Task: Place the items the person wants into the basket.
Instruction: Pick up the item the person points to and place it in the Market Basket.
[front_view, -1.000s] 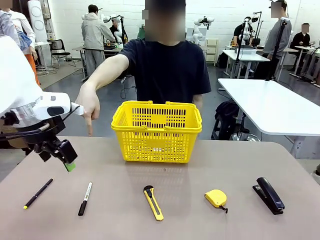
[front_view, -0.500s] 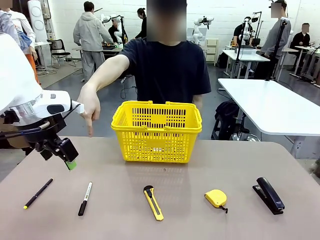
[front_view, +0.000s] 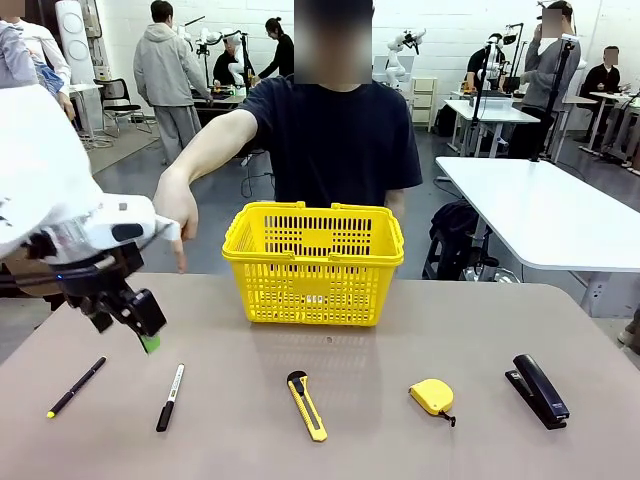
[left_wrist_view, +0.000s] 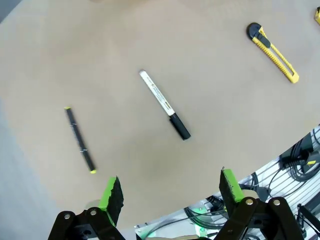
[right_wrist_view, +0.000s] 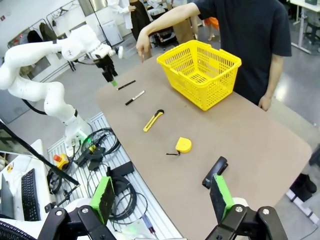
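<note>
Front row on the table (front_view: 450, 330), nearest the robot: the black marker (front_view: 170, 397) lies with its dark cap towards the robot and its white barrel running away, slightly tilted; the thin pen (front_view: 76, 387) is just to its left, the utility knife (front_view: 307, 405) to its right, with the tape measure (front_view: 432, 397) and stapler (front_view: 540, 390) farther right; nothing is gripped. Just short of the marker and a touch left, the left gripper (front_view: 140, 322) hangs above the table, jaws spread wide and empty. In its wrist view the marker (left_wrist_view: 162, 103) sits ahead of the left gripper (left_wrist_view: 171, 187), roughly centred between the fingers, its barrel diagonal to the line they close along; my read is the wrist needs some roll, then a descent. The pen (left_wrist_view: 80, 140) lies close on one side, so drifting that way is the risk. The right gripper (right_wrist_view: 162, 195) is released too and well back; the left is clearly nearer. Farther off, the person's hand (front_view: 178, 215) points a finger down on this left side; beyond, the yellow basket (front_view: 310, 285) stands mid-table.
</note>
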